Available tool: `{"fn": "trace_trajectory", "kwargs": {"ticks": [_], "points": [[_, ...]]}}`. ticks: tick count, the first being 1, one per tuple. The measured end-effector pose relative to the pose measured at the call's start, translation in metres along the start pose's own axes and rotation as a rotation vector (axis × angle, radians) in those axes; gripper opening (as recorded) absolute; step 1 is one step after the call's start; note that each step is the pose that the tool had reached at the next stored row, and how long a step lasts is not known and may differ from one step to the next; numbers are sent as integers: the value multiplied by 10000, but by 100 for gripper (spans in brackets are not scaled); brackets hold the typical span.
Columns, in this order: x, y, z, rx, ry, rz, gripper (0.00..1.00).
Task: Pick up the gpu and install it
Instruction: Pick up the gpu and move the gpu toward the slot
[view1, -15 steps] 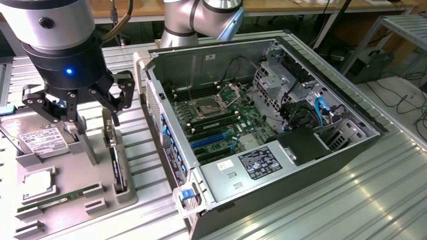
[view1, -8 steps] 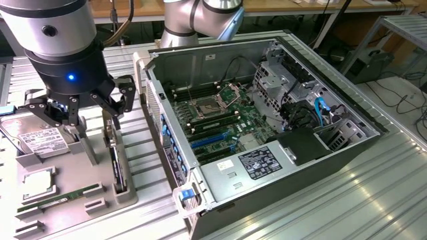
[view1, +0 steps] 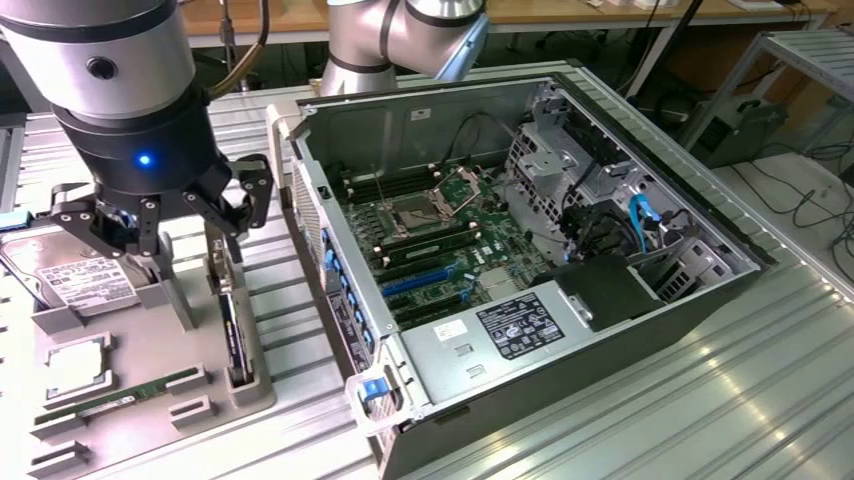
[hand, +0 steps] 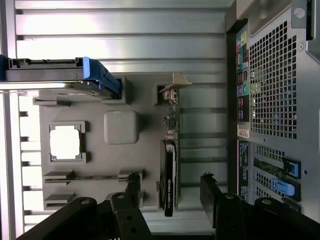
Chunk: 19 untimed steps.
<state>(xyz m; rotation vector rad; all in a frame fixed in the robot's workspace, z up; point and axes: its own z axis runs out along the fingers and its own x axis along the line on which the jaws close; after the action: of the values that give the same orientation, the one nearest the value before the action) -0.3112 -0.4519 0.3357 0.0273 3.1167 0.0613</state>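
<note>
Open gripper (view1: 194, 270) over the gpu (hand: 170, 175)
The gpu stands on edge in a grey tray (view1: 134, 345) beside the computer case (view1: 694, 305).

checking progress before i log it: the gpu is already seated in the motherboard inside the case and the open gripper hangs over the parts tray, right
Not seated. In the exterior view the gpu stands on edge in the parts tray beside the case; the open gripper does hang over that tray.
</note>
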Motion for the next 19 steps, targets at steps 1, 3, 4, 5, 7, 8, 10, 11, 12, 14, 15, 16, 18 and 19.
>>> {"fn": "trace_trajectory", "kwargs": {"ticks": [1,3,4,5,7,8,10,11,12,14,15,16,18,19], "points": [[-1,-11,0,-1,0,0,60],[-5,-31,10,-16,-3,0,60],[-10,-32,21,-14,1,1,60],[-14,-32,31,-15,1,1,60],[-19,-34,57,-16,-1,-2,60],[-19,-35,68,-15,0,-4,60],[-19,-37,84,-16,4,-12,60],[-19,-38,92,-16,6,-16,60],[-19,-39,101,-16,6,-20,60],[-18,-41,128,-17,7,-32,60],[-18,-41,139,-17,7,-34,60],[-18,-42,147,-17,7,-35,60],[-17,-43,162,-17,7,-38,60],[-17,-43,171,-17,8,-39,60]]}}
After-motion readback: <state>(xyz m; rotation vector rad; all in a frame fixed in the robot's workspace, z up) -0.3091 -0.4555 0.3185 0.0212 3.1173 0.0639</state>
